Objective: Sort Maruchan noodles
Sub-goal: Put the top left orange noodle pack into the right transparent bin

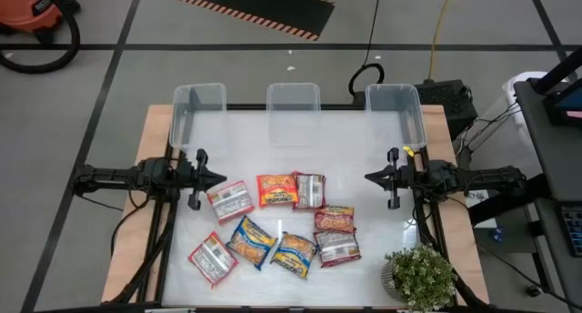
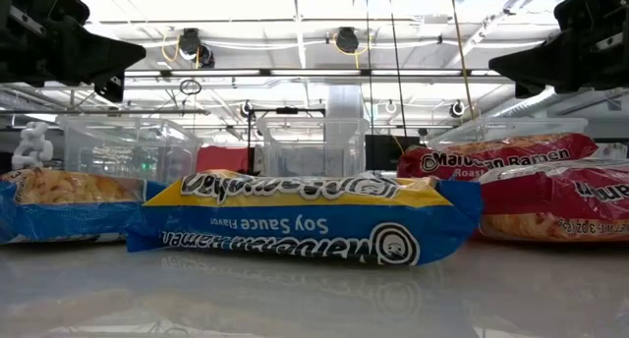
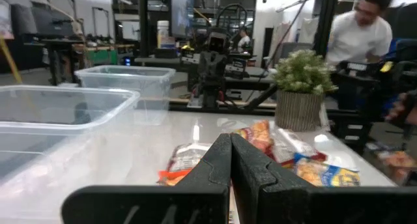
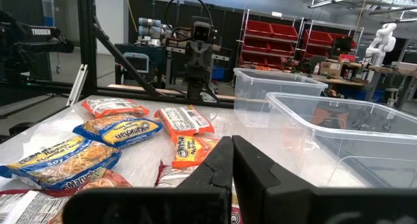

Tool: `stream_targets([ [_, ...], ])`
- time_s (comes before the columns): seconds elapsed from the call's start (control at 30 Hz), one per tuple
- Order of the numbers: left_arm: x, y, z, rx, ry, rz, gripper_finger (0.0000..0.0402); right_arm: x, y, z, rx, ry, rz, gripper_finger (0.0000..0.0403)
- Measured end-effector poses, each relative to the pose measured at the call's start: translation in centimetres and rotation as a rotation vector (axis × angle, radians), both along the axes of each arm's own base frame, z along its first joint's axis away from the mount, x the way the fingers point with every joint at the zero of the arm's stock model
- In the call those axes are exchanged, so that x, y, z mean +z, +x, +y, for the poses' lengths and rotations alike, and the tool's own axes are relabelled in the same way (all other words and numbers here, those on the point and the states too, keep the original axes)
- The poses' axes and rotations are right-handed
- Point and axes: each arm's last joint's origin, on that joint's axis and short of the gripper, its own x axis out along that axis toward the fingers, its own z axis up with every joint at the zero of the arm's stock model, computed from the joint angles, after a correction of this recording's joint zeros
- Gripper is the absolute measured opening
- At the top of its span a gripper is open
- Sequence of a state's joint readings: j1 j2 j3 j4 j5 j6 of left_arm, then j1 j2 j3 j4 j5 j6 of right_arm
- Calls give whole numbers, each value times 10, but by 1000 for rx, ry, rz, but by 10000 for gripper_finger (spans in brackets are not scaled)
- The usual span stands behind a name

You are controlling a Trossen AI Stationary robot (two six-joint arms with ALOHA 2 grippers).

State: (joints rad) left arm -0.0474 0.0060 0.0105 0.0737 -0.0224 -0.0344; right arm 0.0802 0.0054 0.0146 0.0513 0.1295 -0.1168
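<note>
**Ramen packets lie loose on table as both arms wait at its sides**

Eight ramen packets sit in a loose cluster on the white table (image 1: 300, 145), all of them on the side away from the three clear bins that line its far edge: the left bin (image 1: 196, 108), the middle bin (image 1: 293, 102) and the right bin (image 1: 396, 108). None of the packets lies in a bin.

Nearest the middle bin is an orange packet (image 1: 276, 189), with a maroon-and-white packet (image 1: 310, 190) touching its right side and another maroon-and-white packet (image 1: 229, 201) just to its left. Farther from the bins, two blue-and-yellow packets (image 1: 252, 241) (image 1: 293, 254) lie side by side and touching, a third maroon-and-white packet (image 1: 213, 258) to their left. To their right, one orange-red packet (image 1: 335, 217) (image 1: 336, 236) and one more maroon-and-white packet (image 1: 340, 252) overlap near a potted plant (image 1: 419, 277) at the table's corner.

The left end effector (image 1: 216, 177) hangs over the table's left edge, pointing toward the cluster, its fingers (image 3: 218, 160) pressed together and holding nothing. The right end effector (image 1: 372, 176) mirrors it at the right edge, fingers (image 4: 218, 160) likewise closed and empty. Both are well apart from the packets.

From table height, a blue-and-yellow packet labelled "Soy Sauce Flavor" (image 2: 305, 220) fills the foreground. In the room beyond the table, a person in a white shirt (image 3: 361, 32) stands behind the plant.
</note>
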Motion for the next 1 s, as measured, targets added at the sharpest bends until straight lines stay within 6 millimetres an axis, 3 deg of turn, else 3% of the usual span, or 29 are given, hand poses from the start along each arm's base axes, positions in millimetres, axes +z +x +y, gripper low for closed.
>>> stream_targets([
  [0.37, 0, 0, 1, 23, -96, -2, 4, 0, 0, 0, 0, 0, 0, 0],
  [0.47, 9, -2, 1, 21, -112, -30, 4, 0, 0, 0, 0, 0, -1, 0],
  [0.77, 75, -15, 3, 74, -182, -66, 4, 0, 0, 0, 0, 0, -1, 0],
  [1.0, 146, -21, 5, 111, -149, 22, 4, 0, 0, 0, 1, 21, -2, 0],
])
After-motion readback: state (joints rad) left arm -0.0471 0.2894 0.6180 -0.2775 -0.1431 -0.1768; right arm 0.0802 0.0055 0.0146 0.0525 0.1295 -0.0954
